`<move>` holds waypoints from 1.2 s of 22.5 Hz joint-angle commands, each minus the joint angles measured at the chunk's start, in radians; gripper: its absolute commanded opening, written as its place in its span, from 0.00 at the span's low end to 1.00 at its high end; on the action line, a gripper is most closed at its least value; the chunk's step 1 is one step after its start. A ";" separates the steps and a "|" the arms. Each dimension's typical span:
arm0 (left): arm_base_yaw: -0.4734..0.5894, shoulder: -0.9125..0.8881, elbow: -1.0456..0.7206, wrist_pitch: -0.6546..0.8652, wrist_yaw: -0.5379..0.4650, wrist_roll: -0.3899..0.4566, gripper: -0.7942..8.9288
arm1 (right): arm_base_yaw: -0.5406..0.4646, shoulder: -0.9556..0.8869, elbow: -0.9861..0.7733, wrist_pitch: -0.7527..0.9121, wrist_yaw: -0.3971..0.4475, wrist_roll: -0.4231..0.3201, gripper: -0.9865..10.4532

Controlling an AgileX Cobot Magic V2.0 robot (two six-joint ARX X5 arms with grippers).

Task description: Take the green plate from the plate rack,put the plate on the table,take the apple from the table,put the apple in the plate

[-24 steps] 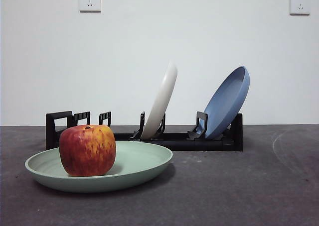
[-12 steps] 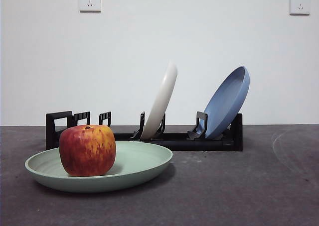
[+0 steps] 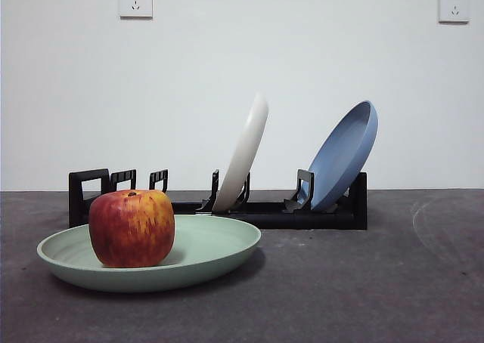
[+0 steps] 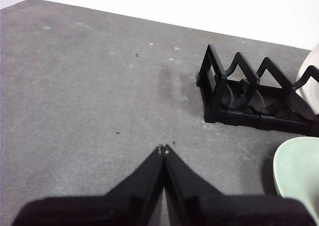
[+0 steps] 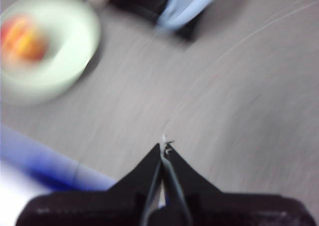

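Note:
The green plate (image 3: 204, 252) lies flat on the table (image 3: 363, 282) in front of the plate rack (image 3: 265, 211). The apple (image 3: 131, 227) sits on the plate's left half. The right wrist view shows the plate (image 5: 65, 52) and the apple (image 5: 22, 37) blurred and far off. My left gripper (image 4: 163, 149) is shut and empty over bare table, beside the rack's handle end (image 4: 219, 86); a bit of the plate's rim (image 4: 299, 171) shows there. My right gripper (image 5: 163, 145) is shut and empty above the table. Neither gripper shows in the front view.
A cream-white plate (image 3: 246, 150) and a blue plate (image 3: 344, 154) stand tilted in the rack. Two wall sockets (image 3: 135, 1) are on the white wall behind. A blue and white band (image 5: 45, 166) lies along the table's edge in the right wrist view.
The plate, apple and rack have not moved. The front picture has shifted very slightly.

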 commanded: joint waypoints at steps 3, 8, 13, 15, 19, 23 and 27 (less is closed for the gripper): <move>-0.002 0.001 -0.007 0.010 0.005 0.015 0.08 | -0.316 -0.152 -0.282 0.526 -0.178 -0.140 0.09; -0.002 0.001 -0.007 0.010 0.005 0.015 0.08 | -0.521 -0.313 -0.715 0.988 -0.364 -0.185 0.09; -0.002 0.001 -0.007 0.010 0.005 0.015 0.08 | -0.548 -0.433 -0.998 1.198 -0.383 -0.181 0.09; -0.002 0.002 -0.007 0.010 0.005 0.015 0.08 | -0.548 -0.472 -1.070 1.228 -0.381 -0.180 0.09; -0.002 0.001 -0.007 0.010 0.005 0.015 0.08 | -0.548 -0.550 -1.168 1.227 -0.375 -0.169 0.09; -0.002 0.001 -0.007 0.010 0.005 0.015 0.08 | -0.547 -0.621 -1.228 1.214 -0.375 -0.143 0.09; -0.002 0.002 -0.007 0.010 0.005 0.015 0.08 | -0.547 -0.684 -1.228 1.103 -0.375 -0.151 0.09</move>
